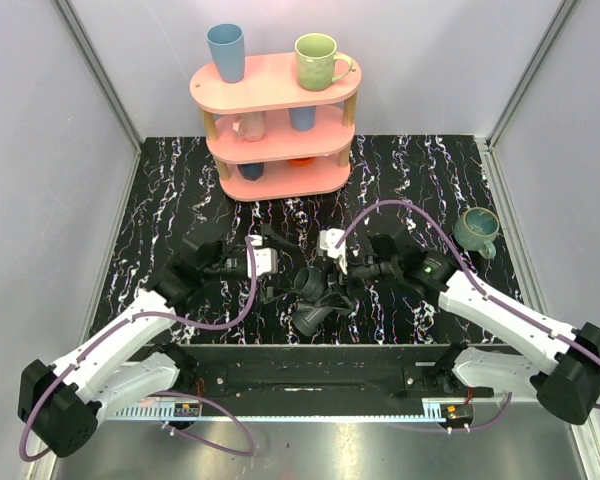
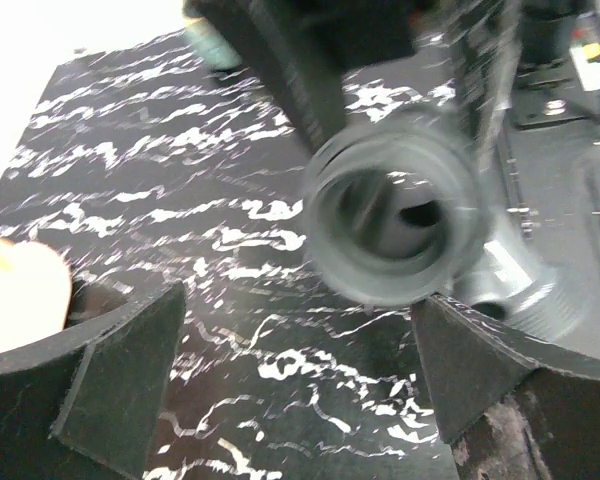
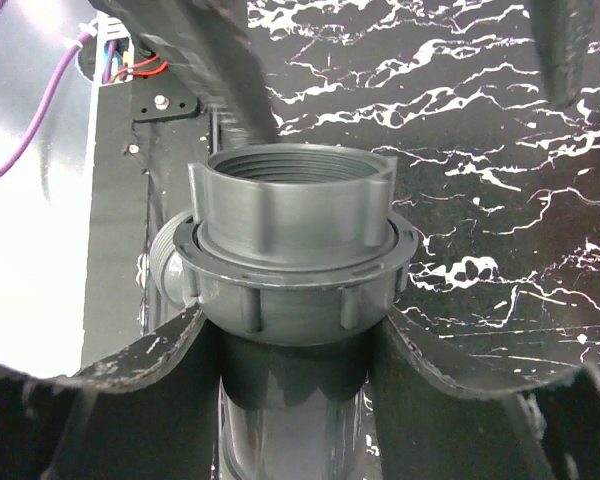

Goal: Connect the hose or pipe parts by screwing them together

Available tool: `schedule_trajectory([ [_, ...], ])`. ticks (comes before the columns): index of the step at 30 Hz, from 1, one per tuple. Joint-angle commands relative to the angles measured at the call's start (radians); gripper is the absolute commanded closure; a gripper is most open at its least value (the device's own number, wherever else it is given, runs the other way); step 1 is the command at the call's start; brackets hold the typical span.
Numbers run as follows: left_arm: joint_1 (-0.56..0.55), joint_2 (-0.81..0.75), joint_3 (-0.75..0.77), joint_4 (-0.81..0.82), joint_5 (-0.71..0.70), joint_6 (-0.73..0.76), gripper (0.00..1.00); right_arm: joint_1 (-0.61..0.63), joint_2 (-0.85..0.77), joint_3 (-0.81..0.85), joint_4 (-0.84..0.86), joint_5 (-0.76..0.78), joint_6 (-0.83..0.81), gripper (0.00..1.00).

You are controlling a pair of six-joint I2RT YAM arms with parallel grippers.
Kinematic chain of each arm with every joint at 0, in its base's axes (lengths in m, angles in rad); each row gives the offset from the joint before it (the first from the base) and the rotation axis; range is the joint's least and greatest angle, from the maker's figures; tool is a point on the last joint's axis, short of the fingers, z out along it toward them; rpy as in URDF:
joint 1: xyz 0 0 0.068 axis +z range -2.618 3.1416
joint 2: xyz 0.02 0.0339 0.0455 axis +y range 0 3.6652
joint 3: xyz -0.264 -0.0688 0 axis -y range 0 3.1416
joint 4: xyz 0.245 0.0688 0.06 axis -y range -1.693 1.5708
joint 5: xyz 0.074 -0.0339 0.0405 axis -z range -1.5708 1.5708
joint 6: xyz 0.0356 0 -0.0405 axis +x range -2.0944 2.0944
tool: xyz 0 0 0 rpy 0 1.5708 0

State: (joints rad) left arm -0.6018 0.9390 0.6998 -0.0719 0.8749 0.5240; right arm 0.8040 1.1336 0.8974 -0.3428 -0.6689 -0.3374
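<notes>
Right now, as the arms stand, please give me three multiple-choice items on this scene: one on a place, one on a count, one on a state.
1. Where on the table is the teal mug?
A. far left
B. right side
C. middle front

2. How many cups stand on the top tier of the shelf?
A. two
B. none
C. four

3. How does the left gripper stand at the fitting?
A. shut on it
B. shut beside it
C. open

Answers:
1 B: the top view shows it near the table's right edge.
2 A: a blue cup and a green mug stand there.
3 C: its fingers stand wide apart in the left wrist view.
</notes>
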Motion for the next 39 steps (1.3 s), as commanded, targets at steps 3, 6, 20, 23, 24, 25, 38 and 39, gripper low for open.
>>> schedule_trajectory([
  [3,0.008,-0.081,-0.088,0.144,-0.341,-0.06,0.01,0.008,-0.089,0.008,0.073,-0.024,0.031,0.96],
  [6,0.01,-0.098,-0.082,0.123,-0.418,-0.101,0.01,0.008,-0.086,0.015,0.071,-0.024,0.032,0.96],
  [20,0.01,-0.083,0.255,-0.23,-0.367,-0.74,0.01,0.008,-0.086,0.009,0.071,0.052,0.021,0.95],
  [23,0.008,-0.051,0.288,-0.236,-0.373,-0.87,0.05,0.009,-0.061,0.017,0.07,0.077,0.023,0.95],
  [24,0.008,-0.046,0.293,-0.236,-0.337,-0.883,0.08,0.009,-0.058,0.017,0.071,0.09,0.021,0.95],
  [25,0.007,-0.04,0.294,-0.235,-0.333,-0.9,0.1,0.009,-0.051,0.02,0.07,0.095,0.021,0.95],
  [38,-0.085,0.053,0.287,-0.27,-0.398,-0.918,0.32,0.008,-0.02,0.044,0.07,0.14,0.018,0.94],
  [39,-0.087,0.057,0.287,-0.275,-0.399,-0.915,0.32,0.009,-0.02,0.046,0.068,0.143,0.018,0.94],
])
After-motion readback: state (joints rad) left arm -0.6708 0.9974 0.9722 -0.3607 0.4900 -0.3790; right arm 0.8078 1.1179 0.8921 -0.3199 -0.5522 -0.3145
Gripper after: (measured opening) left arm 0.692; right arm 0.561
